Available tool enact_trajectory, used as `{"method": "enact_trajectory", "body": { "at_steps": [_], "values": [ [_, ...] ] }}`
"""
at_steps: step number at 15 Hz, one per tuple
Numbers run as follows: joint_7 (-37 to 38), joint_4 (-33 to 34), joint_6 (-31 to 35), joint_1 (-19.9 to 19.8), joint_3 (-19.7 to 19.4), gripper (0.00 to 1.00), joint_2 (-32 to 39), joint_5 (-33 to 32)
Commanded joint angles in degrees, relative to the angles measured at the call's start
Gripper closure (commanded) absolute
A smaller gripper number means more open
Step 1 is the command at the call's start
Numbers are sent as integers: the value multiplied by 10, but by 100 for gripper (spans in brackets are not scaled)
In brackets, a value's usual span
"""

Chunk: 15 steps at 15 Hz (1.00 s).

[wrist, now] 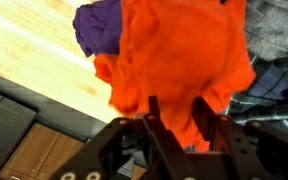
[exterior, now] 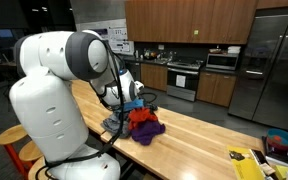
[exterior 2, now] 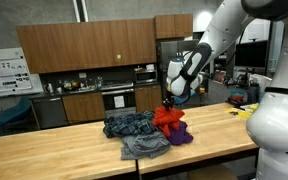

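Observation:
An orange cloth (wrist: 174,50) fills most of the wrist view, and its fabric fills the gap between my gripper's (wrist: 176,105) two dark fingers, which stand a little apart. In both exterior views the gripper (exterior 2: 167,100) hangs right over the clothes pile on the wooden table, with the orange cloth (exterior 2: 166,118) rising in a peak to its fingertips. A purple cloth (wrist: 96,28) lies under and beside the orange one. From the arm's side, the gripper (exterior: 136,103) sits just above the orange cloth (exterior: 142,118).
A grey garment lies in the pile beside the orange cloth, with a plaid piece (wrist: 269,85) at the wrist view's right. The long wooden table (exterior 2: 44,150) stands in a kitchen. Yellow items (exterior: 246,160) lie at its far end.

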Motion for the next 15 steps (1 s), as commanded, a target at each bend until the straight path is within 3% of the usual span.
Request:
{"method": "enact_trajectory", "body": {
  "at_steps": [1,5,10,15],
  "values": [
    [3,22,-34,0,0,28,0,10],
    [-6,65,-85,-10,5,2,21,39],
    [-29,154,-183,-18,-9,0,65,94],
    [-66,280,-304,-36,-27,0,118,63]
  ]
}}
